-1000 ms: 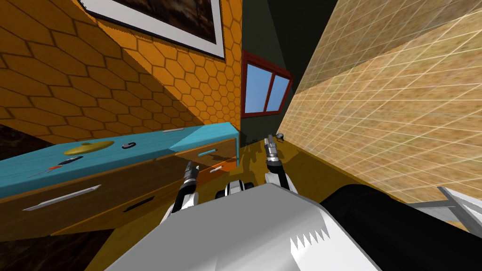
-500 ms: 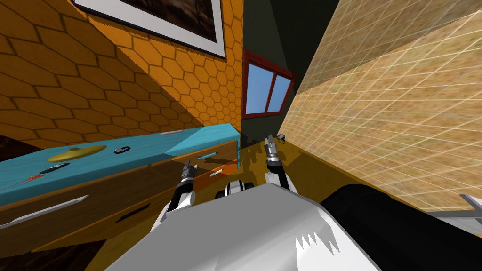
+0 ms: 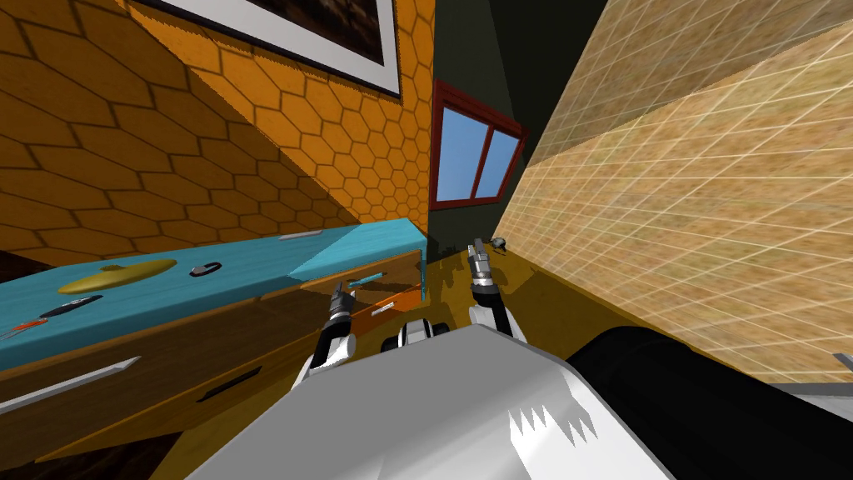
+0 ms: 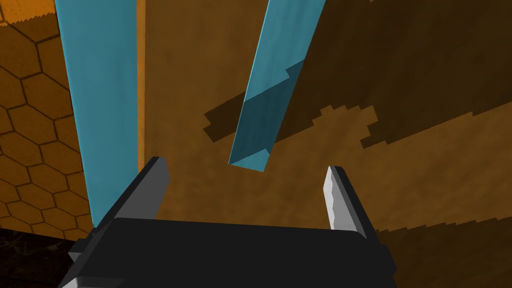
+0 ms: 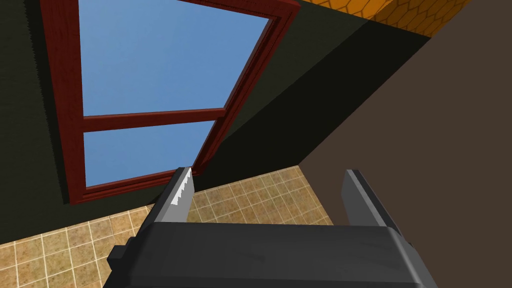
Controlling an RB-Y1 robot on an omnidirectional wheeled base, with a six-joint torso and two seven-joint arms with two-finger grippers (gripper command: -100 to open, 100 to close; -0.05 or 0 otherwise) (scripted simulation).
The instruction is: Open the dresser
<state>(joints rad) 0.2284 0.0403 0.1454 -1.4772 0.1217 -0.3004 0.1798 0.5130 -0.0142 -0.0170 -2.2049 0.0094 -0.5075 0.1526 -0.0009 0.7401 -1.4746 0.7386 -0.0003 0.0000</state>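
Note:
The dresser (image 3: 250, 271) has a blue top and brown drawer fronts and runs along the orange hexagon wall at my left. Its end drawer (image 3: 396, 271) carries a teal bar handle (image 3: 366, 279). My left gripper (image 3: 337, 292) hangs just in front of that drawer, open and holding nothing. In the left wrist view the teal handle (image 4: 265, 100) slants across the brown drawer front (image 4: 400, 150), and its near end lies just ahead of the open left gripper (image 4: 245, 175), not touching it. My right gripper (image 3: 476, 250) is off to the right over the floor, open (image 5: 267, 192) and empty.
On the dresser top lie a yellow disc (image 3: 117, 275), a dark ring-shaped thing (image 3: 205, 269), a dark pen-like item (image 3: 71, 306) and a grey strip (image 3: 301, 236). Lower drawers have grey handles (image 3: 383, 308). A red-framed window (image 3: 471, 162) is ahead; a tiled wall (image 3: 708, 208) stands right.
My view has shifted, so the dresser top and its things lie further left. The left gripper has edged slightly up towards the teal handle. The right gripper has kept its place.

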